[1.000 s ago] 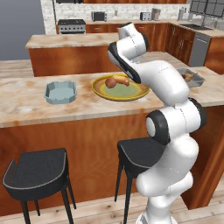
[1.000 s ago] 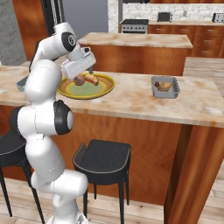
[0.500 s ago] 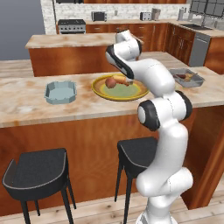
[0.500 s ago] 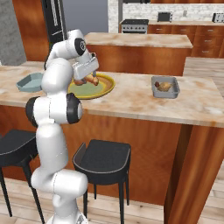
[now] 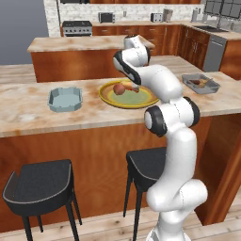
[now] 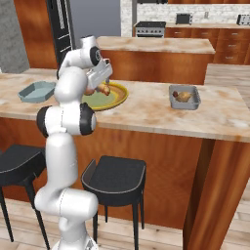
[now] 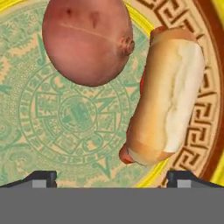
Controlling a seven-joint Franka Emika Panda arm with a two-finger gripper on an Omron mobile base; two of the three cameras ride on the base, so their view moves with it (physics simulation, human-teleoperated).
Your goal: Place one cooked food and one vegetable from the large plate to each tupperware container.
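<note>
While seemingly open, hand [image 7: 109, 177] hovers just above hot dog [image 7: 168, 98].

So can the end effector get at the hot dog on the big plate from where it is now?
Probably yes. The end effector hangs just above the large plate, its fingertips spread wide, and the hot dog lies bare ahead of them. The round reddish vegetable sits close beside it, which may crowd one finger.

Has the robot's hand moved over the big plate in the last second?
Yes. In the right base view the hand has shifted slightly right over the large plate, from above the round vegetable to above the hot dog.
</note>
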